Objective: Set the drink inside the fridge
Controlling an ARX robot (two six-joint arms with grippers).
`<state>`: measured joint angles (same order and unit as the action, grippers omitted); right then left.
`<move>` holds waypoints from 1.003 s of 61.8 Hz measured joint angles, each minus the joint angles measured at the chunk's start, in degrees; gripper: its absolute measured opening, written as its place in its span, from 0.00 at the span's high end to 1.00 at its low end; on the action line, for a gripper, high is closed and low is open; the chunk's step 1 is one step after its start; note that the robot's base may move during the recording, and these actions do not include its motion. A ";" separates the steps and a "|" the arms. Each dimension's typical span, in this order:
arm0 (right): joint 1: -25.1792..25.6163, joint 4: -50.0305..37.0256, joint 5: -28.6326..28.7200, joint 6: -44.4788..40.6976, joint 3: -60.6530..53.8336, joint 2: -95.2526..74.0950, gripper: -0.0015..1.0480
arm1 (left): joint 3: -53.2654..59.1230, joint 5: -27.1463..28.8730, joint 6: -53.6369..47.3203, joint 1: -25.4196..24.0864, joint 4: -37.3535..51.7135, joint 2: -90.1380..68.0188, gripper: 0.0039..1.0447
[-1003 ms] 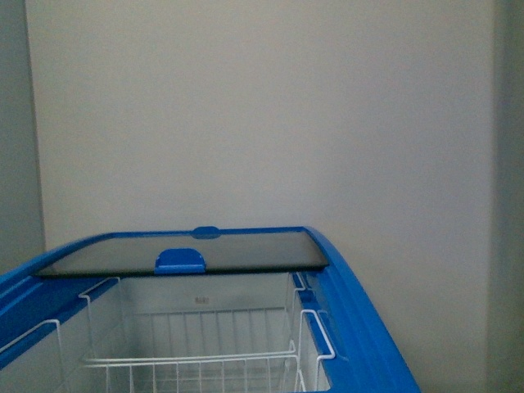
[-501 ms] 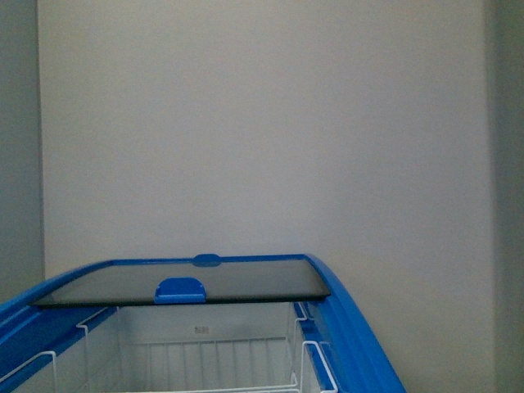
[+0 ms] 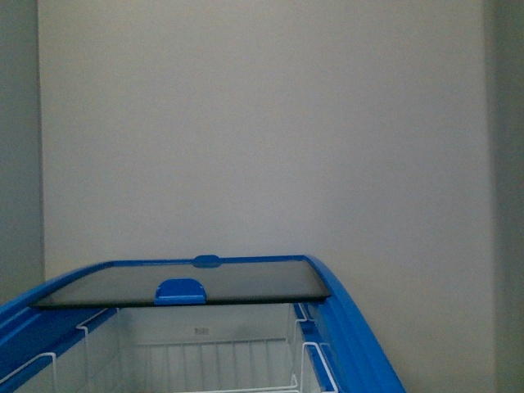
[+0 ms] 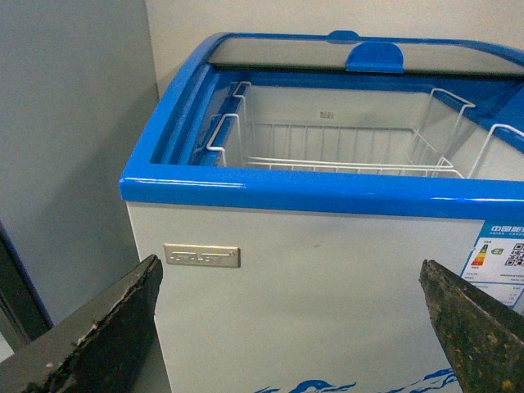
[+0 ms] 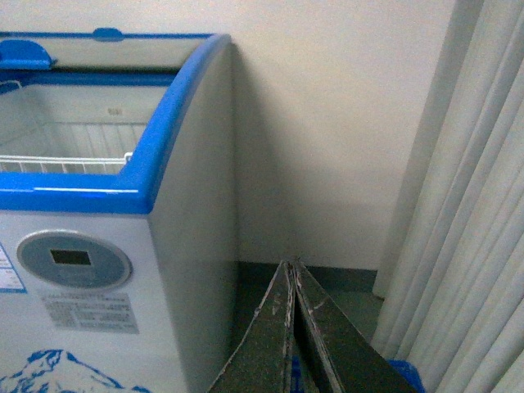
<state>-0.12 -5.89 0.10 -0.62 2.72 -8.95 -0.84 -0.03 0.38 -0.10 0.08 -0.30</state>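
A white chest fridge (image 4: 311, 278) with a blue top rim stands against a pale wall. Its glass sliding lid (image 3: 184, 282) is pushed to the far end, so the near half is open. A blue lid handle (image 3: 180, 289) sits on the lid's near edge. Inside, white wire baskets (image 4: 344, 151) hang from the rim and look bare.

The left wrist view faces the fridge's front corner from above the rim. The left end effector (image 4: 295, 327) is spread wide, its two dark worn fingers (image 4: 98, 336) at opposite edges of the picture with nothing between them. A small metal nameplate (image 4: 201, 255) and an energy label (image 4: 499, 254) are fixed to the front wall.

The right wrist view shows the fridge's other front corner, with an oval grey display panel (image 5: 74, 259) and a blue mountain decal (image 5: 57, 372). The right end effector (image 5: 291, 327) is pressed narrow, fingers touching, holding nothing visible. It points at the floor gap between the fridge and a pale curtain (image 5: 467, 205). A scrap of blue shows low down beside the fingers; what it is cannot be told.

The drink appears in no view, so its position is unknown.

The main risk is judged to be that neither arm carries the bottle, so it must first be found. Both end effectors also sit above the rim's height, and a careless move could strike the blue edge or snag a wire basket.
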 joint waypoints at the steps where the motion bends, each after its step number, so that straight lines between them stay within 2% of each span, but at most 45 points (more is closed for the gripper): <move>1: 0.00 0.98 -0.07 -0.02 0.00 0.68 0.97 | 0.00 0.00 0.00 0.00 0.00 0.00 0.08; 6: 0.00 5.53 -0.11 0.00 -0.79 4.87 0.97 | 0.00 0.04 0.00 0.00 0.00 -0.02 0.08; 44: 0.02 5.84 -0.07 -0.02 -1.79 8.63 0.97 | 0.00 0.02 0.00 0.00 0.00 -0.02 0.08; 48: 0.02 5.84 -0.07 -0.02 -1.79 8.63 0.89 | 0.00 0.02 0.00 0.00 0.00 0.00 0.08; 50: 0.02 5.84 -0.07 0.00 -1.79 8.63 0.81 | 0.00 0.02 0.00 0.00 0.00 0.00 0.08; 54: 0.02 5.84 -0.07 0.00 -1.79 8.63 0.71 | 0.00 0.02 0.00 0.00 0.00 0.00 0.08; 62: 0.02 5.84 -0.07 0.00 -1.79 8.63 0.55 | 0.00 0.02 0.00 0.00 0.00 -0.02 0.08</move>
<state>-0.10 -0.05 0.03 -0.62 0.93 -0.32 -0.84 -0.01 0.38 -0.10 0.08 -0.32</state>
